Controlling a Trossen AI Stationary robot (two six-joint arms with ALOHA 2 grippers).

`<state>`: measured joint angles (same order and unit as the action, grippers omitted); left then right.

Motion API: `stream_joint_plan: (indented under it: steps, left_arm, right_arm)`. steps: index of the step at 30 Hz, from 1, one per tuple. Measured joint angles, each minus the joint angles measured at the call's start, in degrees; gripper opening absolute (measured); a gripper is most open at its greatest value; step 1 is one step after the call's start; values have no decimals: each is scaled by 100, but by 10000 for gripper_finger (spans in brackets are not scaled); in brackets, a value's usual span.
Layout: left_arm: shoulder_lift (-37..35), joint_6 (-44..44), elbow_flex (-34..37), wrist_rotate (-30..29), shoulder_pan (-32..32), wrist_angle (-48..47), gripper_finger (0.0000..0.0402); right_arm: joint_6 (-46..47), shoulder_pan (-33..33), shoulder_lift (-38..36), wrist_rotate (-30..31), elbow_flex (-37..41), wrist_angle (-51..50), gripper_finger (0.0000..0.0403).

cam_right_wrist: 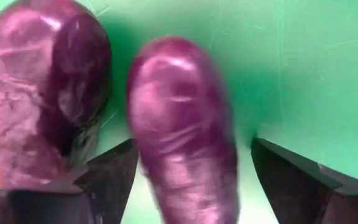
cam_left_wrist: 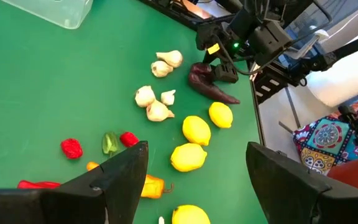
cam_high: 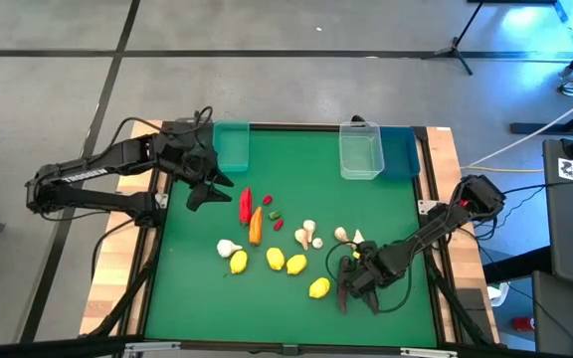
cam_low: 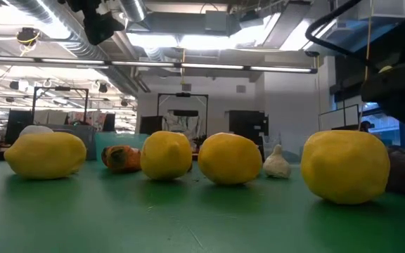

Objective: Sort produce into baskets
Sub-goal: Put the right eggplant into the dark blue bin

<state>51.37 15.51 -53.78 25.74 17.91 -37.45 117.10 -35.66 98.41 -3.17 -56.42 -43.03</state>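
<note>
Two eggplants (cam_right_wrist: 182, 130) lie at lower right of the green bench (cam_high: 286, 199). Right gripper (cam_right_wrist: 191, 171) straddles one, spread and not yet clenched; it should close centred. Left gripper (cam_high: 207, 184) waits unclenched, upper left.

bare green felt table top (cam_high: 197, 298) lies open around the crowded middle, where yellow plastic lemons (cam_high: 275, 260), white garlic bulbs (cam_high: 307, 234) and two dark purple eggplants (cam_right_wrist: 182, 124) block passage.

Green table mat (cam_high: 197, 298), grey floor (cam_high: 48, 89), tripod stand (cam_high: 461, 45), patterned cloth (cam_left_wrist: 319, 146) beside the table.
</note>
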Motion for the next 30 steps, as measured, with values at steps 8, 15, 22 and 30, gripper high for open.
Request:
stream_joint_plan:
  steps: [8, 15, 22, 30]
  left_arm:
    - [0, 7, -1, -33, 0, 18, 267]
    - [0, 72, 0, -54, 0, 17, 267]
    - [0, 65, 0, -52, 0, 15, 267]
    - [-4, -81, 0, -52, 0, -3, 267]
  right_arm:
    - [-95, 0, 4, -285, 0, 26, 173]
    - [-210, 7, -324, -99, 0, 125, 145]
    - [-511, 395, -1284, 170, -2, -912, 185]
    - [-1881, 2054, -2666, 1264, -4, -2362, 155]
